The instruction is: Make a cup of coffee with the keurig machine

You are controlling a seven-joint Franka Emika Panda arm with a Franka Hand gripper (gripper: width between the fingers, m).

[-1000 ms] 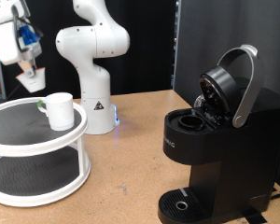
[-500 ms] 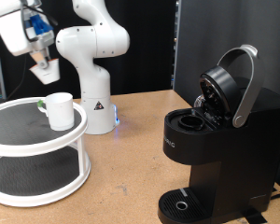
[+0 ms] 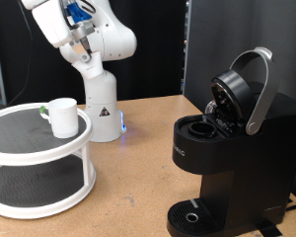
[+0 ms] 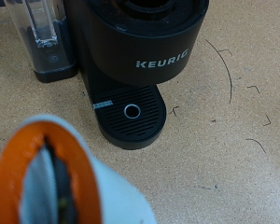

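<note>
The gripper point(image 3: 82, 44) hangs high above the tabletop point(image 3: 138, 168), pinching a small pod point(image 4: 61, 177). The cup point(image 3: 62, 116) sits on the stand point(image 3: 44, 143); the keurig machine point(image 3: 227, 148) gapes open. A loose grip could drop the pod.

Wooden tabletop point(image 3: 138, 188): keurig machine point(image 3: 227, 158), white two-tier stand point(image 3: 39, 163), robot base point(image 3: 102, 114).

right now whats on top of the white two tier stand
The cup stands upright on the top tier of the white stand, with a small green item beside it, too small to identify. The cup hides the tier surface behind it. The lower tier looks bare where visible.
</note>
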